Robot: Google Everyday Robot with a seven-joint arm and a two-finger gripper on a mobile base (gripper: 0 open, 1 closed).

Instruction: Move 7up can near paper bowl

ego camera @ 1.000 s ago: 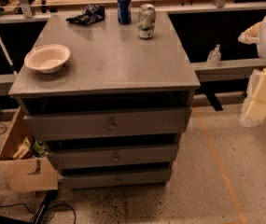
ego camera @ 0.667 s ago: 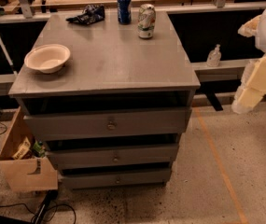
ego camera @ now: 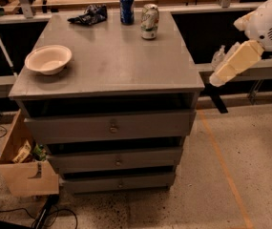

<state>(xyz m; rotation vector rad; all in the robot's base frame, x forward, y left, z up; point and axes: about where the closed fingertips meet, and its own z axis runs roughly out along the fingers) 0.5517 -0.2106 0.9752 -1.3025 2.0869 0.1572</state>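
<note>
Down at the far left, an open cardboard box (ego camera: 26, 175) sits on the speckled floor against the cabinet, with a yellowish packet and something green tucked inside (too small to name). Up on the grey worktop (ego camera: 111, 66), which is matte, flat and squared off, the paper bowl (ego camera: 48, 59) sits near the left edge: round, shallow, cream-white with a wide rim, its inside bare. At the back edge lies a dark crumpled wrapper (ego camera: 88, 15), and just right of it a dark blue can (ego camera: 126, 7) stands upright. Next comes the 7up can (ego camera: 150, 21), upright, whitish-silver with green markings and a silver top. It is at the back right of centre, near the blue can and well apart from the bowl. Below the top are three grey drawers (ego camera: 111, 126) with small round knobs, and a dark gap shows above each front. Over on the right, the gripper (ego camera: 220, 75) hangs off the worktop's right side at the end of a white, rounded arm. It is not touching the can, and it is open.
</note>
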